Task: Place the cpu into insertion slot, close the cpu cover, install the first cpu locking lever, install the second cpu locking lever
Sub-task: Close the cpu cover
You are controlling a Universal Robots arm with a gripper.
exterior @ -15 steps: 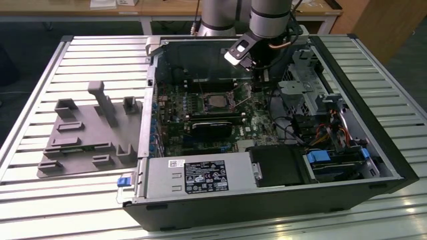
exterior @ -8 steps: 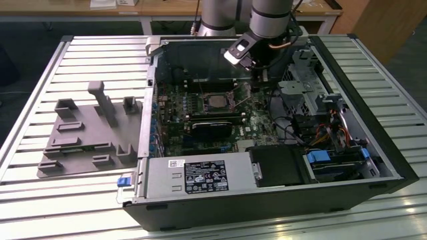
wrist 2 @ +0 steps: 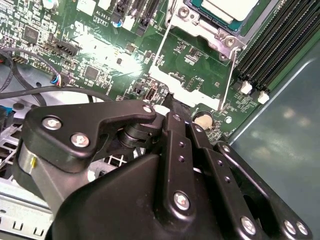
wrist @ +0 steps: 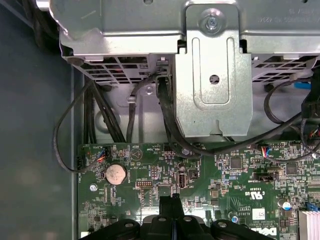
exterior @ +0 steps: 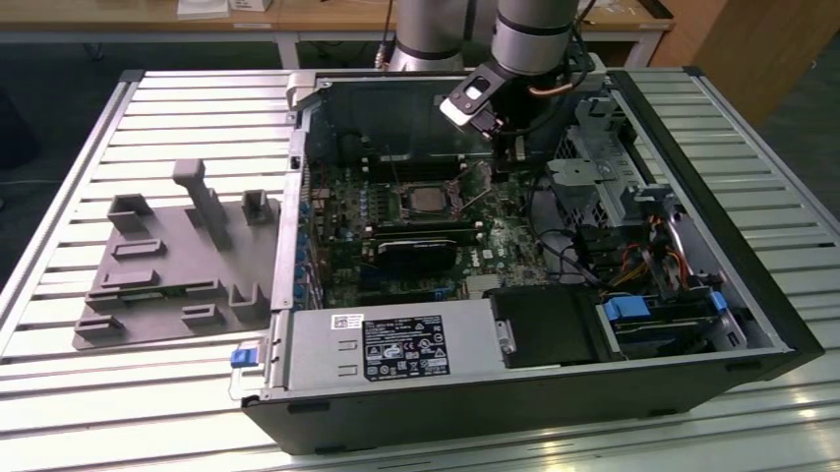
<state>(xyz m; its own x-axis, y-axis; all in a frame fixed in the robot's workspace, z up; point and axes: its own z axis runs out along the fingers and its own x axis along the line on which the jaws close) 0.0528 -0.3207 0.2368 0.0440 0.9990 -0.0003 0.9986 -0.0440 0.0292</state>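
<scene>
End effector (wrist: pixel 172 201) pressed together, pinching nothing, tips low over green motherboard (wrist: pixel 230 180) near coin cell (wrist: pixel 115 174); cpu (exterior: pixel 427 199) seated in socket, about 8 o'clock of it in exterior view, cpu cover (wrist 2: pixel 216 32) still open.
</scene>
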